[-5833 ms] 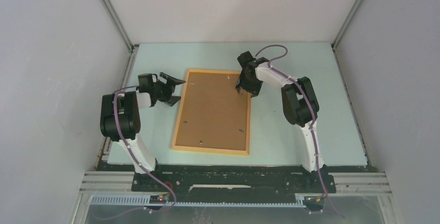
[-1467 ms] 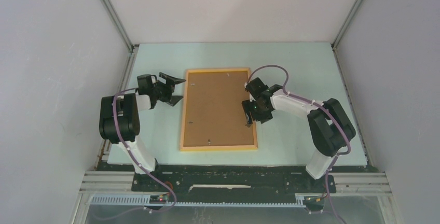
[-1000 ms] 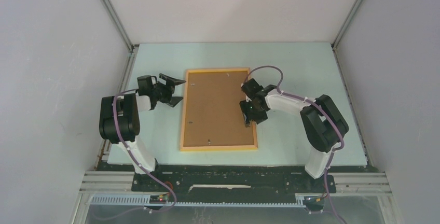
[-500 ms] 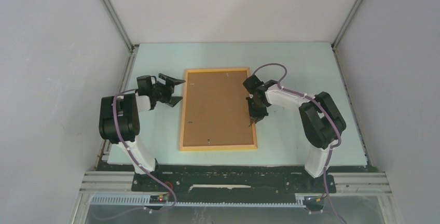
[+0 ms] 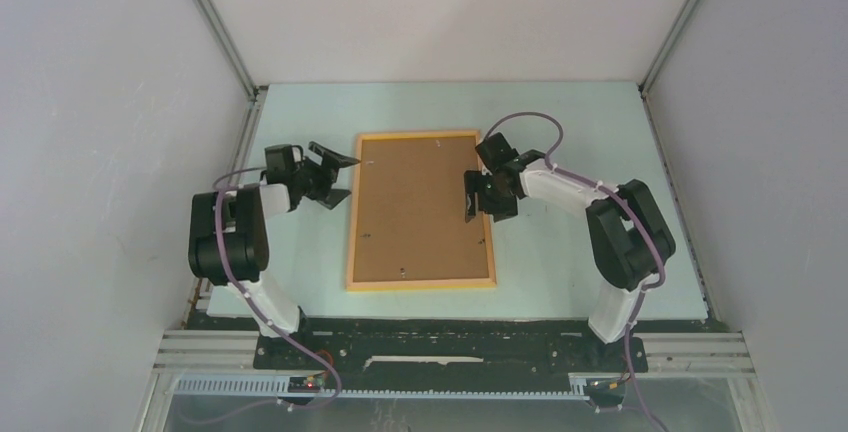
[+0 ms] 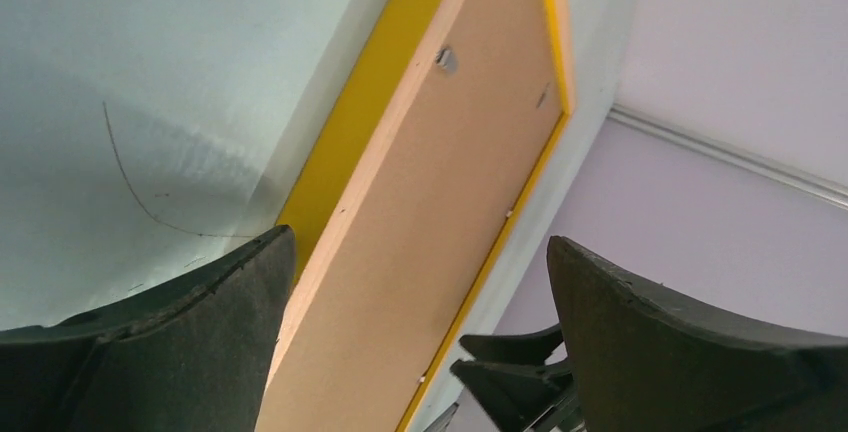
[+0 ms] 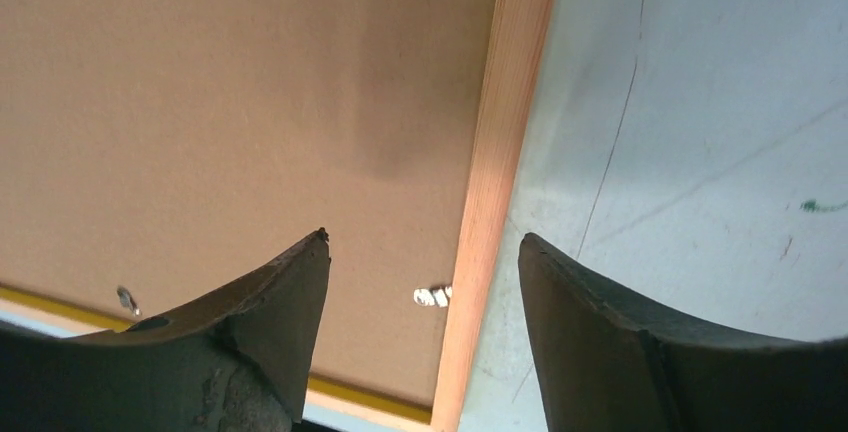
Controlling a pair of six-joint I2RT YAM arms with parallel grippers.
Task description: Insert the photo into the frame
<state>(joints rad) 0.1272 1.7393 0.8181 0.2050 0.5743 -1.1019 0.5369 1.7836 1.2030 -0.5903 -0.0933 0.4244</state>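
Note:
The frame [image 5: 353, 214] lies face down on the pale table, its orange-yellow rails around a brown backing board [image 5: 420, 207]. The photo is hidden from every view. My left gripper [image 5: 338, 174] is open just left of the frame's upper left rail [image 6: 370, 102], with nothing between its fingers. My right gripper [image 5: 470, 198] hovers open over the right rail [image 7: 505, 132], one finger above the board [image 7: 250, 82] and the other above the table. It holds nothing. A small metal tab [image 7: 432, 296] sits on the board by the rail, between the fingertips.
Grey enclosure walls [image 5: 110, 152] stand close on the left, right and back. Small metal tabs [image 5: 402, 274] dot the board's edges. The right gripper's fingers [image 6: 510, 372] show in the left wrist view beyond the frame's far rail.
The right gripper is open and has moved down along the frame's right rail, then a little back up. The frame, squared up earlier, has stayed put. The left arm has barely moved.

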